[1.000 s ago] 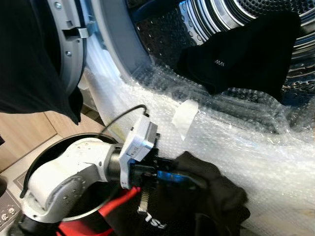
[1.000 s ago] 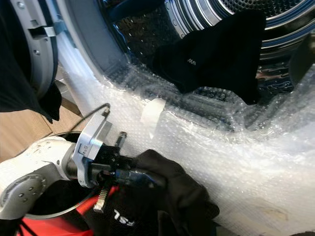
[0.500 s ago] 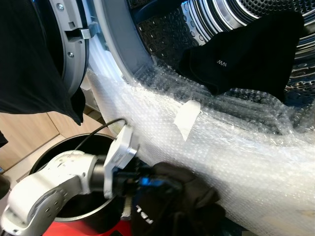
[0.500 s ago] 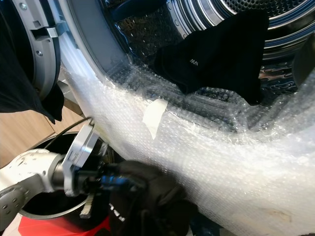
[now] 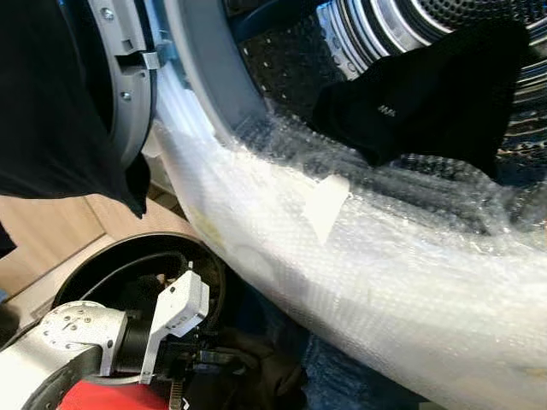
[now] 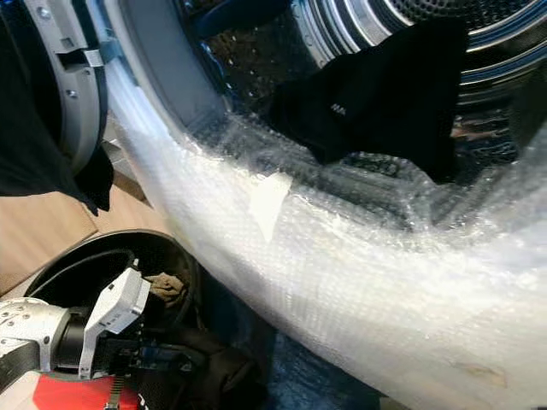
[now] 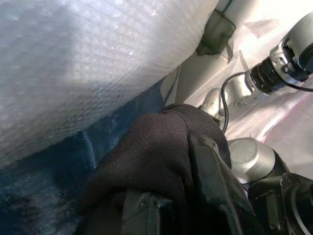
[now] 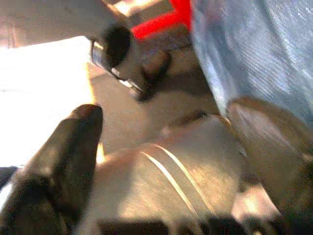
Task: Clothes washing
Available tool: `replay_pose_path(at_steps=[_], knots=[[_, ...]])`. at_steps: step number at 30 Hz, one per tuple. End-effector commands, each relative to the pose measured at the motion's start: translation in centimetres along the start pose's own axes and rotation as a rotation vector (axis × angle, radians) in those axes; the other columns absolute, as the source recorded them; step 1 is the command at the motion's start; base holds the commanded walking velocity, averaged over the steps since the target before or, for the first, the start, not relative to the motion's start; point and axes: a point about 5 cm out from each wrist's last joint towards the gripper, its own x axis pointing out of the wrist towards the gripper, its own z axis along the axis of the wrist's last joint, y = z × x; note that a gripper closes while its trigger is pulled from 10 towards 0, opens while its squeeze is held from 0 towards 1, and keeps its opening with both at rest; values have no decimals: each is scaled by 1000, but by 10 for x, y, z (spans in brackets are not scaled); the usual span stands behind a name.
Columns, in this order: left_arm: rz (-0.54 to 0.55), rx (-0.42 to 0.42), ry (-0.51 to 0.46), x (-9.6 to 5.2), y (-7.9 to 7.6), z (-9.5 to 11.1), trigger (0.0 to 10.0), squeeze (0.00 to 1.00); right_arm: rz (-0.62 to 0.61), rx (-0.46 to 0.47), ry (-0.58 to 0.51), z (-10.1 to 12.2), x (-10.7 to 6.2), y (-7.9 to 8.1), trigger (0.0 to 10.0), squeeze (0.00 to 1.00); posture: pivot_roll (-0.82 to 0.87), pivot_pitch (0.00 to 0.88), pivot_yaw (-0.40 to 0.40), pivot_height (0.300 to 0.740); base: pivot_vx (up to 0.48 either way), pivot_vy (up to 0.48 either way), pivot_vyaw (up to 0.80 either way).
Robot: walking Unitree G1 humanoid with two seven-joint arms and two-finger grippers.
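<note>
The left arm (image 5: 77,337) is showing rounded silver casing, small screws, a black cable and a pale square wrist plate.

Black garment (image 5: 427,85) with small white lettering, clear dimpled bubble wrap (image 5: 385,256), red cloth (image 5: 94,398), silver arm (image 5: 51,350)

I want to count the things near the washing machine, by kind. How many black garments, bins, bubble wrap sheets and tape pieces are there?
Black garments: 3 (drum mouth, over the door, held in left pincer)
Round dark bin: 1
Bubble wrap sheet: 1
Tape piece: 1
Total: 6
</note>
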Motion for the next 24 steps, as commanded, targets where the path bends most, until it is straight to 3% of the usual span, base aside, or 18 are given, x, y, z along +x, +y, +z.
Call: replay_pose_path(at_steps=[1,4,5,6,12,16,19,24], knots=[[-5,21,7,-3,-2,2,0,0,43,10,4,-6,-3,4,10000,0,120,55,1,740,0,0,0],[24,14,31,-6,4,-4,0,0,19,62,-111,6,-6,-4,10000,59,118,51,2,740,0,0,0],[31,13,38,-6,7,-7,0,0,21,78,-144,10,-6,-5,10000,576,114,48,3,740,0,0,0],[31,11,41,-3,9,-9,0,0,56,83,-191,17,-6,-5,10000,1000,111,48,5,740,0,0,0],[-10,-3,49,6,6,-16,0,0,160,83,-350,29,-19,-8,10000,1000,91,42,5,740,0,0,0],[-23,-7,68,7,6,-21,0,0,196,79,-381,28,-28,-8,10000,1000,85,52,4,740,0,0,0],[-22,-9,66,11,10,-23,0,0,148,76,-401,32,-30,-14,10000,1000,83,57,4,740,0,0,0],[-36,-8,65,20,14,-25,0,0,68,113,-561,59,-35,-28,10000,1000,65,60,12,740,0,0,0]])
